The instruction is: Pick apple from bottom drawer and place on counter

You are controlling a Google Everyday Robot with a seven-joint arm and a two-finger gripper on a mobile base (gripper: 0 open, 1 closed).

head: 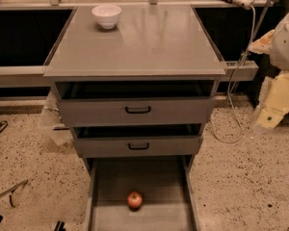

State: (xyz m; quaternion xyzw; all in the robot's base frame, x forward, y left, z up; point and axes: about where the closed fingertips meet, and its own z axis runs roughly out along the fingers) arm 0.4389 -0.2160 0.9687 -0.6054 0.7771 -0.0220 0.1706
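The small red apple [134, 199] lies on the grey floor of the open bottom drawer [106, 186], near the middle. The counter [144, 42] is the flat grey top of the cabinet, above the drawers. My gripper [268, 119] hangs at the far right on the cream and white arm, above the height of the counter. It is well to the right of the cabinet and far above the apple, with nothing seen in it.
A white bowl [106, 16] stands at the back left of the counter. Two shallower drawers with black handles [137, 109] stand partly open above the bottom drawer. A cable [241, 66] hangs at the right. Speckled floor lies on both sides.
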